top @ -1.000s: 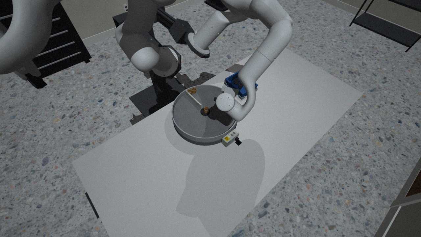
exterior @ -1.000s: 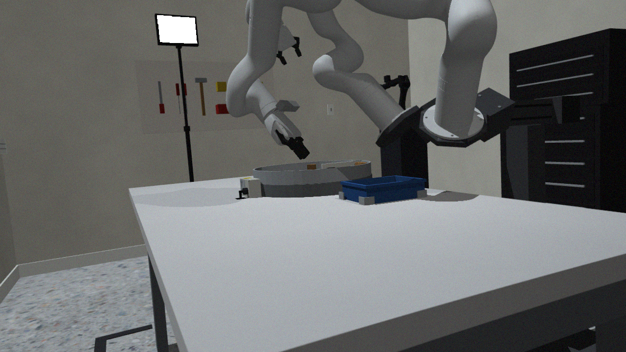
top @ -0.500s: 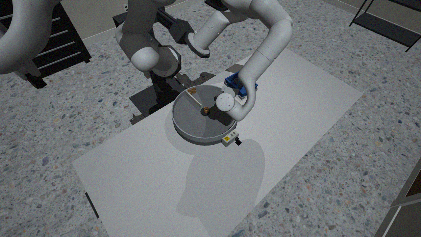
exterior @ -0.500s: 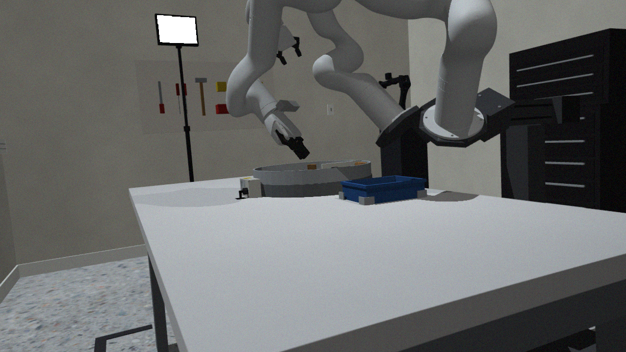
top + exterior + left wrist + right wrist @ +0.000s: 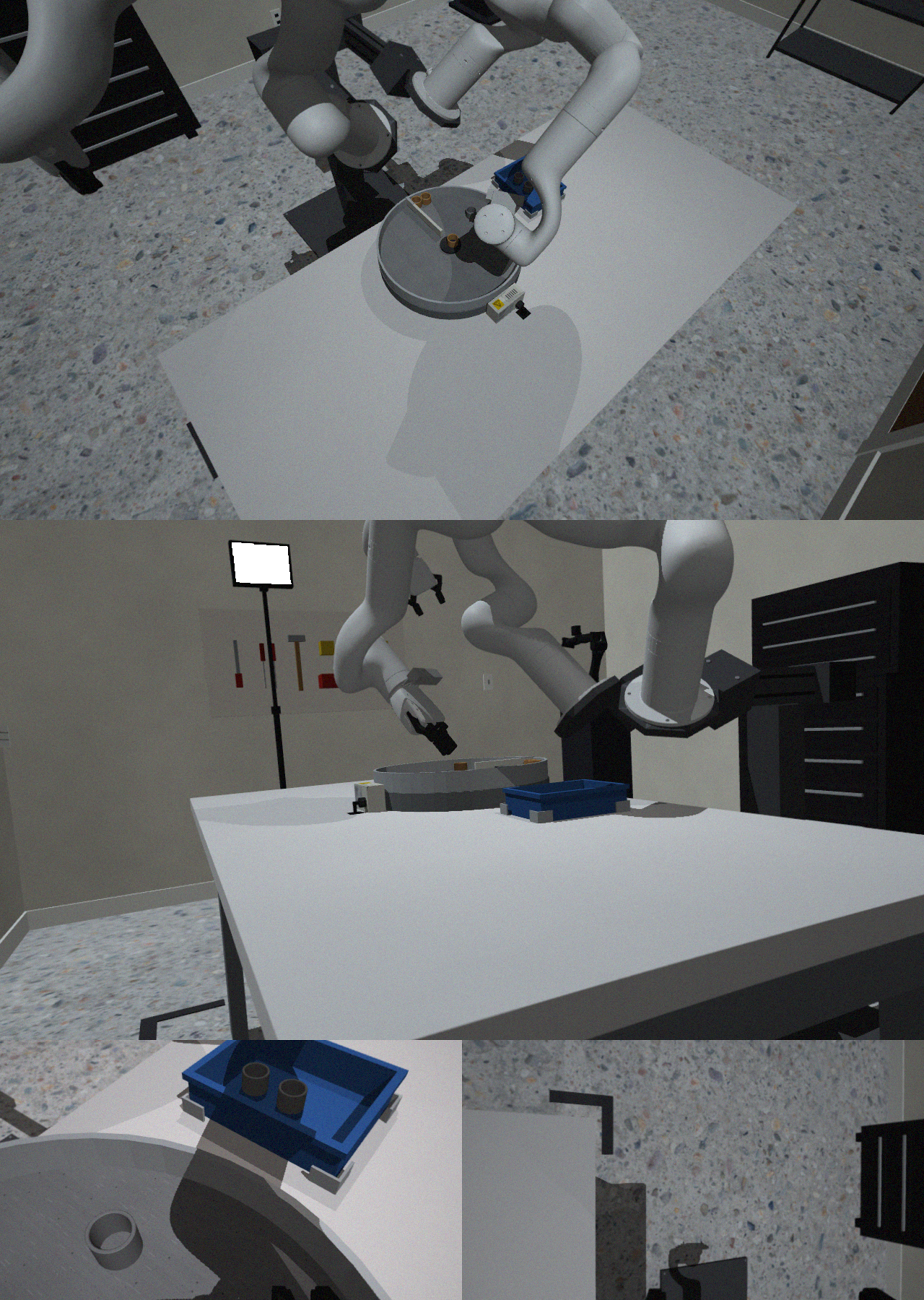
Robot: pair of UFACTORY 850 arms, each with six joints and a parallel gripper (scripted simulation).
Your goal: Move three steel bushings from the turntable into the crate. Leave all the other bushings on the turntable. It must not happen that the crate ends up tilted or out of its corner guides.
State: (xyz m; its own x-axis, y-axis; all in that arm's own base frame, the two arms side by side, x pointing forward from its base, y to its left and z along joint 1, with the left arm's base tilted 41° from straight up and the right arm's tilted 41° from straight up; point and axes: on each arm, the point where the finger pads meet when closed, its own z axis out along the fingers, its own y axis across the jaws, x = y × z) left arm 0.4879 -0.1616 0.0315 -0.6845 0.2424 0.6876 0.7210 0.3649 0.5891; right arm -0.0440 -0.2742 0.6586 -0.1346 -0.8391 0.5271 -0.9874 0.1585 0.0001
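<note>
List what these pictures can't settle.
- Turntable: in the top view, the left arm and its shadow hide part of its floor.
- Crate: the top view loses part behind the left arm; the left wrist view cuts off its far corner.
- Left jaws: the left wrist view's bottom edge crops them.
- Bushings inside the crate: the exterior view's crate wall hides them.

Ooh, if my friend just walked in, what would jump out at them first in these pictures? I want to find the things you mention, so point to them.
Probably the two big pale grey arms, one bending down over a round grey turntable [image 5: 448,309] [image 5: 419,781] [image 5: 90,1136]. Next, the bright blue crate [image 5: 509,169] [image 5: 568,802] [image 5: 249,1132] on the table beside it, with two little ring-shaped bushings inside. Your friend might also spot the glowing white panel [image 5: 261,563] on a tall black stand near the wall.
</note>
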